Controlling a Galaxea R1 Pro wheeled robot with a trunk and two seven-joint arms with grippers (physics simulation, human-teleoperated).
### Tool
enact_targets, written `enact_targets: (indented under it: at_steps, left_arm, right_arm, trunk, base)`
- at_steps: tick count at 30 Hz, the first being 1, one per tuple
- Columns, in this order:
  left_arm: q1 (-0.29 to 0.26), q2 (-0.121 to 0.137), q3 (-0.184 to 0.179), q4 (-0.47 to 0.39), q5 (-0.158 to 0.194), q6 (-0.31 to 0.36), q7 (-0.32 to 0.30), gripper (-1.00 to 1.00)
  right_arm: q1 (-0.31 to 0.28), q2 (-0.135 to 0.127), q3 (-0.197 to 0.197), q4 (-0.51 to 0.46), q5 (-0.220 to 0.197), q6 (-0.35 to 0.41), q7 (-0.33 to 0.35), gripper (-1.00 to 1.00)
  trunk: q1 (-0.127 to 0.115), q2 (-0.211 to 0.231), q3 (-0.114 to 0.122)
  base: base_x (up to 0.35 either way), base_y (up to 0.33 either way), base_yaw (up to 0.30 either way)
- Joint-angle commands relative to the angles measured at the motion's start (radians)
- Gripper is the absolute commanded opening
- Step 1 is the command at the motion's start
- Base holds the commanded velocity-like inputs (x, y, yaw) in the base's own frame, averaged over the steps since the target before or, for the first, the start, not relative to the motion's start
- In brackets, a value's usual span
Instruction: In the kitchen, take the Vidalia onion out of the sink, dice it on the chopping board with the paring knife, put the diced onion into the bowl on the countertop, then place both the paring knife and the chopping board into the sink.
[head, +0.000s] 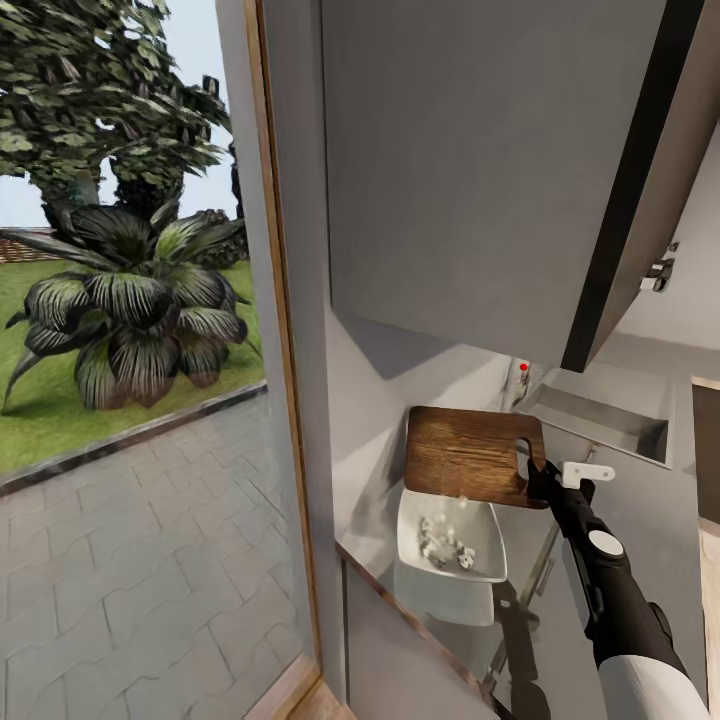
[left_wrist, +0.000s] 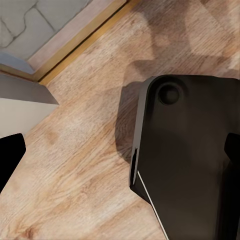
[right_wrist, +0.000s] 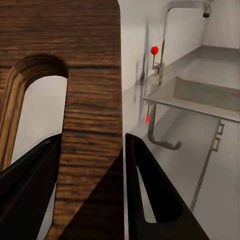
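One pincer, the right one (head: 541, 478), is clamped on the rectangular brown wooden chopping board (head: 470, 452) at the end with the slot-shaped handle hole. In the right wrist view its two dark fingers (right_wrist: 150, 200) sit on either side of the wooden strip beside the slot, closed down to the width of that strip. The board is held up off the bench, tilted over the shallow white bowl with the squarish rim (head: 452, 535), and its lower edge overlaps the bowl's far rim in the head view. Small pale diced onion pieces (head: 445, 548) lie inside the bowl. The bowl stands on the smooth, glossy grey bench (head: 640, 520), close to the bench's edge. Just beyond the held end of the board stand the chrome tap with a red dot (right_wrist: 159, 60) and the rectangular grey metal sink (head: 600, 415). From the left wrist view I cannot tell how the left pincer is set; that view looks down on a light wooden floor (left_wrist: 80, 165) and a dark robot part (left_wrist: 185, 155).
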Motion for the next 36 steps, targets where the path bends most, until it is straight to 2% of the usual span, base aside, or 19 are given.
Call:
enact_targets:
  at_steps: [1,10,29,36]
  left_arm:
    - [0.0,0.0,-0.003,-0.001,0.009,-0.001,0.0,1.0]
    - [0.0,0.0,-0.003,-0.001,0.009,-0.002,0.0,1.0]
    - [0.0,0.0,-0.003,0.002,0.009,-0.002,0.001,1.0]
    - [0.001,-0.001,-0.003,0.001,0.008,-0.003,0.001,1.0]
  right_arm:
    - [-0.001,0.001,-0.003,-0.001,0.01,0.001,0.007,-1.0]
    - [-0.001,0.001,-0.002,-0.008,0.01,0.001,0.008,-1.0]
    - [-0.001,0.001,-0.003,-0.013,0.01,0.002,0.006,-1.0]
    - [-0.001,0.002,-0.003,-0.013,0.01,0.002,0.005,-1.0]
  trunk:
    - [0.001,-0.002,-0.001]
    - [0.001,-0.002,-0.001]
    - [0.001,-0.002,-0.001]
    - [0.001,-0.002,-0.001]
  base:
    - [0.0,0.0,0.0]
    - [-0.031,0.0,0.0]
    - [-0.334,-0.001,0.0]
    - [-0.322,-0.116,0.116]
